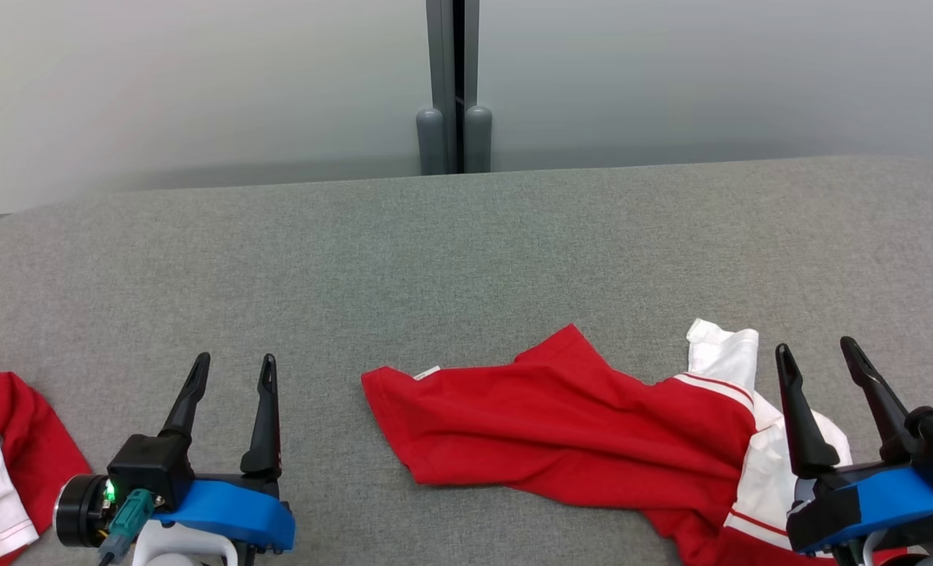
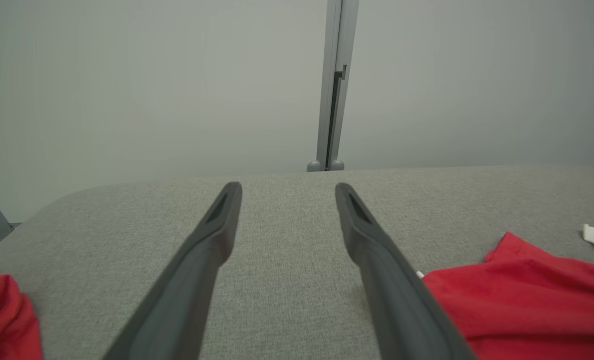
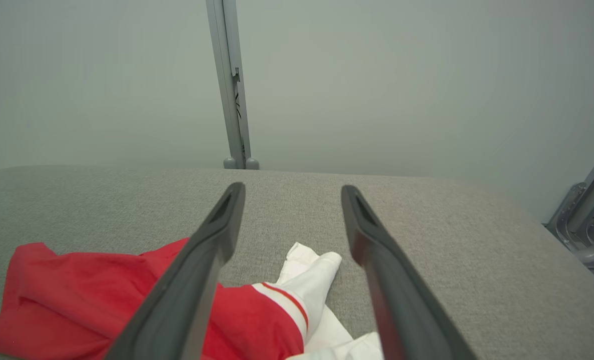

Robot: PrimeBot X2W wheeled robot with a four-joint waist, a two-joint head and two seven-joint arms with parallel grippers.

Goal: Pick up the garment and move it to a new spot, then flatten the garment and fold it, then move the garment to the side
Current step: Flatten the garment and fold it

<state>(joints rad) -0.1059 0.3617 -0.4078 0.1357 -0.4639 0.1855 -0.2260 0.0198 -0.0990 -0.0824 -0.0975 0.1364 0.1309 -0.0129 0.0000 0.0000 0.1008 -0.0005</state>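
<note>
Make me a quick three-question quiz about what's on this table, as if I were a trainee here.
1. True or false: the left gripper is shut on the red and white garment in the middle.
2. Which gripper is nearer that garment's white sleeve? A) left B) right gripper
3. Fill in: the table covering is ___.
Key: 1 false, both grippers are open; 2 B; 3 grey.
</note>
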